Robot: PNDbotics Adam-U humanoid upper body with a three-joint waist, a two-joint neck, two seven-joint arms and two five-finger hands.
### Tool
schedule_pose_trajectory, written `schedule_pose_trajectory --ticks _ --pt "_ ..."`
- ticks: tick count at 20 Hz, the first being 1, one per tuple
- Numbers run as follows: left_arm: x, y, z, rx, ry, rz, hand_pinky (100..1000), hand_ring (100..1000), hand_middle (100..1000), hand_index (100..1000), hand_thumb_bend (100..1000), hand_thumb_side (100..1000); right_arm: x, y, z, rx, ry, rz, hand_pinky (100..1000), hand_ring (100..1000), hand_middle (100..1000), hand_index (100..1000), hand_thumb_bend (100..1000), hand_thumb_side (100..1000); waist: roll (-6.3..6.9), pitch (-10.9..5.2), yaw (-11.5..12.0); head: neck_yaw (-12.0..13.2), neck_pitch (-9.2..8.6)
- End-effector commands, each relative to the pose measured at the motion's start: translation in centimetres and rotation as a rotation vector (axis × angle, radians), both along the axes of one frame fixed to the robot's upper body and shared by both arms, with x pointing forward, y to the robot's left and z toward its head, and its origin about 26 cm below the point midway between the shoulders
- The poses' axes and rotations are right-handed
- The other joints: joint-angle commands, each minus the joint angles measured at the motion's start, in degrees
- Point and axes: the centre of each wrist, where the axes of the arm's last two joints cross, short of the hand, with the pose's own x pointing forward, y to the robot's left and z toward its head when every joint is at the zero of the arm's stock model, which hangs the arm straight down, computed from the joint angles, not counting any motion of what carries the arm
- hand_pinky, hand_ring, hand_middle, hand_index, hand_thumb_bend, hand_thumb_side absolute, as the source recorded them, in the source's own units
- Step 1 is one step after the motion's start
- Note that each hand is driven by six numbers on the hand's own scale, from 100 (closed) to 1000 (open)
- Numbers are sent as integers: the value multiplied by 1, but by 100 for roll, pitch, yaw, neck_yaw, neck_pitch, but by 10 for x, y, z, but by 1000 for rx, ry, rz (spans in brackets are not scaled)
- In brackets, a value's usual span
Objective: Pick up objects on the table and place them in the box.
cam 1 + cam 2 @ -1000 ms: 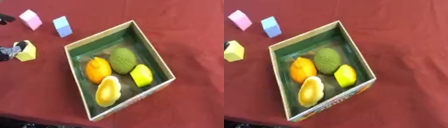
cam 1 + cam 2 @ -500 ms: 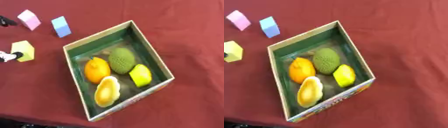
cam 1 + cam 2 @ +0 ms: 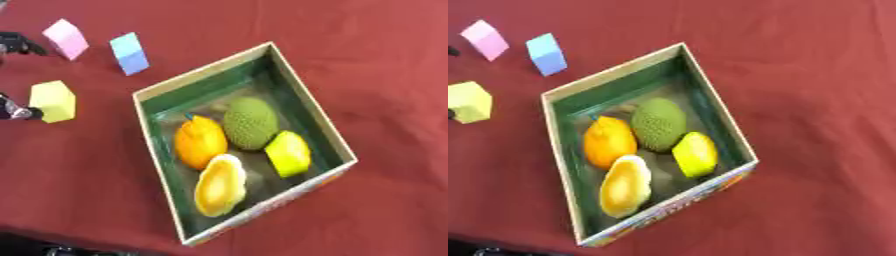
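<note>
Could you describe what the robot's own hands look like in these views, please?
Very little shows. At the left edge of the left eye view, the left hand appears only as dark, near-black parts with a small silver-grey tip; another black piece sits higher on that edge. No cables, markings or sleeves can be made out. The right hand is not visible.

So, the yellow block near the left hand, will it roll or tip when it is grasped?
The yellow block shows flat faces and corners, so it likely will not roll. It looks about as tall as wide, so tipping seems unlikely. The left hand shows only at the view's edge beside it; contact is unclear.
</note>
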Motion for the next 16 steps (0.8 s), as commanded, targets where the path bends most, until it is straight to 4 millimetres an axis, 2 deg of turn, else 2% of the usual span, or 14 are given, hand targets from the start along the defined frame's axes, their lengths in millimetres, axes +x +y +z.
schedule_pose_trajectory --ticks 1,4,11,14,16 --pt "4 12 10 25 28 30 873 830 790 856 620 100 -2 -1 7 -10 -20 -16 859 820 709 854 100 772 11 -88 1 30 -75" --pt "9 13 12 -6 64 32 860 801 742 860 588 100 -2 -1 7 1 -18 -28 858 817 706 851 100 774 2 -70 0 26 -87" --pt "19 16 18 -58 150 68 857 804 764 849 566 100 -2 -1 7 7 -15 -43 851 812 700 847 100 776 -37 -24 -7 34 -99" --pt "21 15 24 -75 178 57 851 789 736 827 496 100 -2 -2 6 15 -12 -57 846 811 699 847 100 777 -59 -8 3 34 -88" --pt "21 11 32 -90 183 33 833 748 679 787 373 100 -3 -3 5 20 -6 -68 844 811 699 847 100 778 -70 -2 23 32 -83"
